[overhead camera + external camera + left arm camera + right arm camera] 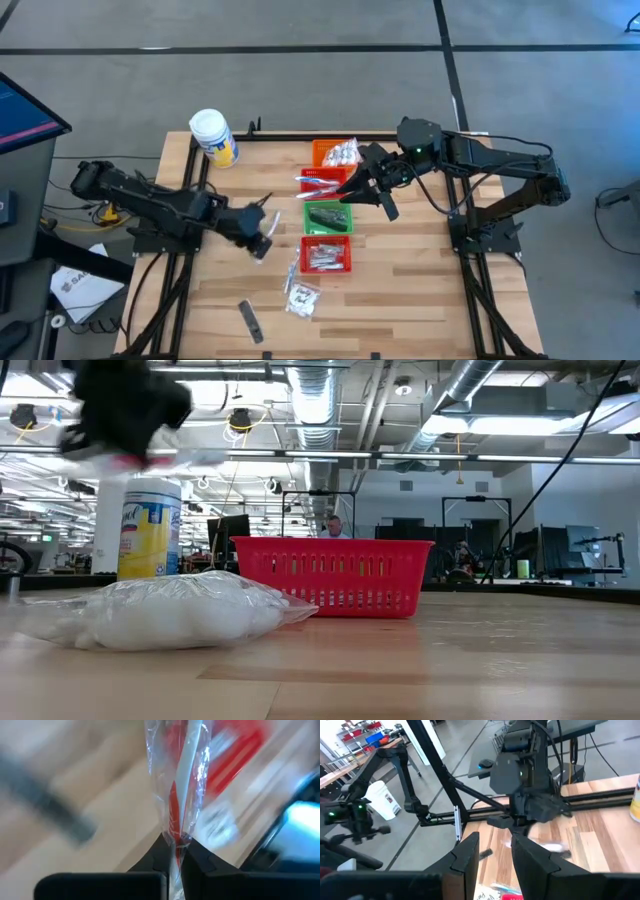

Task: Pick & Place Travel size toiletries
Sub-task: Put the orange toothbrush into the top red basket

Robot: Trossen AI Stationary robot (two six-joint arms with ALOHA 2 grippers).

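My left gripper [262, 238] hangs above the table's left middle, shut on a red-and-white toothbrush in a clear wrapper [180, 785]. In the low view it is a blur at the top left [125, 405]. My right gripper [365, 190] hovers open over the row of baskets, nothing between its fingers [492, 852]. Clear sachets [300, 296] and a dark strip [250, 320] lie flat on the table near its front edge. One white-filled sachet [160, 610] lies close to the low camera. My left gripper pinches the wrapped toothbrush between its two fingers at one end of the wrapper [175, 842]. The fingers slant downward. The toothbrush runs on past the fingertips, along the fingers, and is lifted clear of the table [150, 458].
Several mesh baskets stand in a line at the table's middle: orange [335, 153], red [322, 182], green [328, 216], red [326, 254]. A large white jar with a yellow label [213, 137] stands at the far left. Bare wood lies at the right and near right.
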